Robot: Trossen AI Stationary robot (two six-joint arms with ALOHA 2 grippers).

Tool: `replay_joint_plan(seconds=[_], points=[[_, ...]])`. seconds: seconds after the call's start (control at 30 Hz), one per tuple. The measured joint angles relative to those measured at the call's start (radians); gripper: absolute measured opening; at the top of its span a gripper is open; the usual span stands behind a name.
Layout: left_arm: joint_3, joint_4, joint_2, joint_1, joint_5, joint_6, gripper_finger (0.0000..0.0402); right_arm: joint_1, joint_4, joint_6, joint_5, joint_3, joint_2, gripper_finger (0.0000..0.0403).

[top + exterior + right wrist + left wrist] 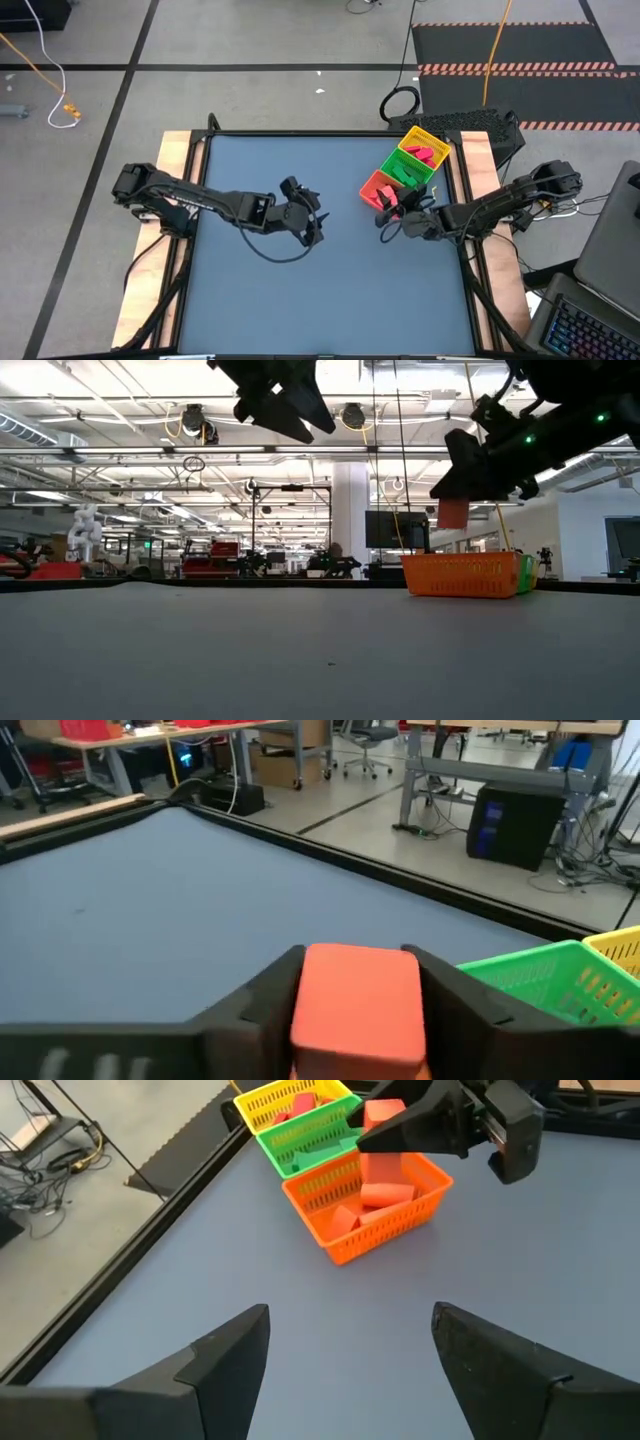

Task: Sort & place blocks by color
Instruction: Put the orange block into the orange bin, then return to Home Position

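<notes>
right end effector point(388, 206): pinches a red block point(358, 1003), up in the air over the tray's red bin point(400, 1220) | left end effector point(310, 222): fingers spread, nothing in them, over the middle of the worktop point(330, 290) | other blocks: in the tray

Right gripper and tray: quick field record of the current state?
right gripper: shut on a red rectangular block, raised over the red compartment
left gripper: open, empty, mid-table, raised
tray: three-compartment yellow, green and red plastic basket tray, near the table's far right corner
red compartment contents: several red blocks
blue-grey table top: no loose blocks visible
</notes>
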Motion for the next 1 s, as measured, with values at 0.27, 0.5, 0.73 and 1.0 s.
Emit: replay_joint_plan(seconds=[0.27, 0.5, 0.73, 1.0], points=[[0.0, 0.0, 0.0, -0.004, 0.0, 0.0, 0.0278, 0.0, 0.0, 0.016, 0.0, 0.0, 0.0, 0.0249], [0.0, 0.001, 0.0, -0.004, 0.0, 0.0, 0.0278, 0.0, 0.001, -0.003, 0.0, 0.0, 0.0, 0.026], [0.0, 0.007, 0.0, -0.004, 0.0, -0.001, 0.0278, 0.001, 0.001, -0.005, -0.001, 0.0, 0.0, 0.0262], [0.0, 0.084, 0.001, -0.025, 0.001, 0.075, 0.0278, 0.008, 0.165, -0.174, -0.241, 0.0, 0.0, 0.0262]])
